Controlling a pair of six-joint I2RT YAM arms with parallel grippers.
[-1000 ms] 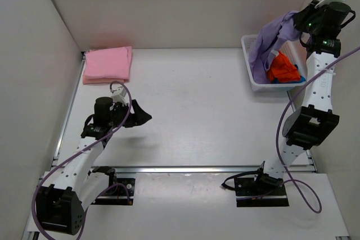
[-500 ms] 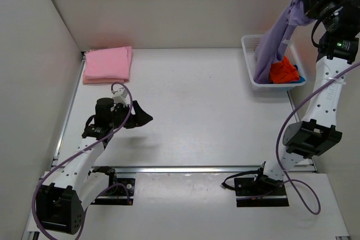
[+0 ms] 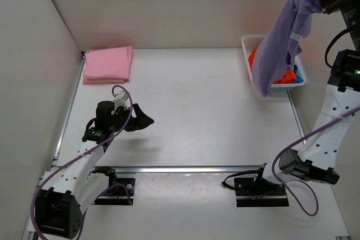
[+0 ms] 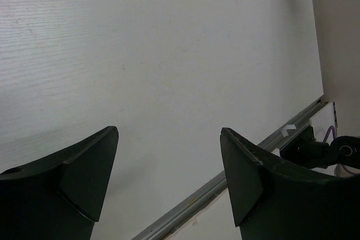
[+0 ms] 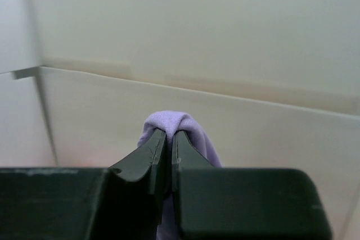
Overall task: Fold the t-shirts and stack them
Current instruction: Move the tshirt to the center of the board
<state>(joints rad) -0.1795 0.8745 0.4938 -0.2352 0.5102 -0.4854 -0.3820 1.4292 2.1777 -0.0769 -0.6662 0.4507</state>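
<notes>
A: Quick, what do we log for the right end effector (image 5: 169, 134)?
B: Jaws pinched together on a fold of the purple shirt (image 5: 185, 123). On the wrist view we only see that small bunch; the rest is hidden behind the fingers.
A: And from the top?
B: There the purple shirt (image 3: 281, 43) hangs long from the upper right corner, held high, with its lower end dangling in front of the basket (image 3: 246, 42). We can't tell whether the hem touches the basket. The end effector itself is partly cut off by the frame edge. A white label (image 3: 295, 37) shows near the shirt's right edge.
A: What's in the basket?
B: We see an orange shirt (image 3: 289, 75) crumpled inside, mostly covered by the purple one. Next to it is a sliver of the blue shirt (image 3: 298, 77), too small to say more.
A: Pink one?
B: The pink shirt (image 3: 108, 64) lies folded flat at the far left corner of the desk (image 3: 197, 99), well apart from the basket.
A: And the left end effector (image 4: 169, 133)?
B: Jaws spread apart and holding nothing, over bare desk on the near left side. From the top it's a dark shape, and we can't make out the separate fingers.
</notes>
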